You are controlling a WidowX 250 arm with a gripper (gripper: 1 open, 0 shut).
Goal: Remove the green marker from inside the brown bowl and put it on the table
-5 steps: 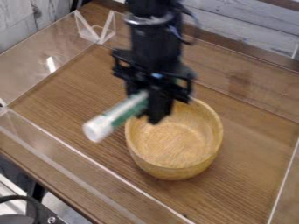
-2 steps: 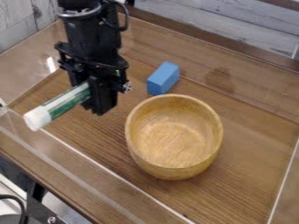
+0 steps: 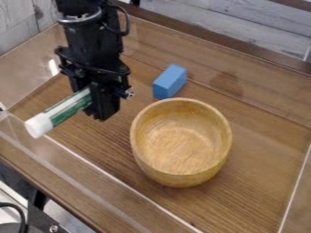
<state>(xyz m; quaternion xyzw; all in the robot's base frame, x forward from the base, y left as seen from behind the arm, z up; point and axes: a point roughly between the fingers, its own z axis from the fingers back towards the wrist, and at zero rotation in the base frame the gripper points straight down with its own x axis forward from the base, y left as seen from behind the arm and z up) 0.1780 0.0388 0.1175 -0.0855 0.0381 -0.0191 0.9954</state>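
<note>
Brown wood grain runs across the table (image 3: 261, 136), the widest thing we see, spreading beneath the claw and out to every side of it, with low clear acrylic walls (image 3: 36, 146) rising along its edges. Next in size comes the black arm (image 3: 87, 36), which drops in from the top of the view and ends in the claw (image 3: 105, 105), pointing almost straight down over the tabletop.

Down and to the right of the claw sits the brown bowl (image 3: 183, 143), round, light and thick-walled, upright on the table. We see only bare wood inside it. Its rim lies near the claw but apart from it.

Right of the claw and a little farther from us, beyond the bowl's far rim, lies a blue rectangular block (image 3: 169, 80), resting on the table, clear of both the bowl and the claw.

Smallest is the green marker (image 3: 64, 111). We see the claw clamped shut on it: the jaws pinch one end of the barrel, and the rest sticks out to the claw's left and slightly downward, its pale end reaching toward the near acrylic wall. It is outside the bowl, slanted low over the table; whether its tip touches the wood we cannot tell.
</note>
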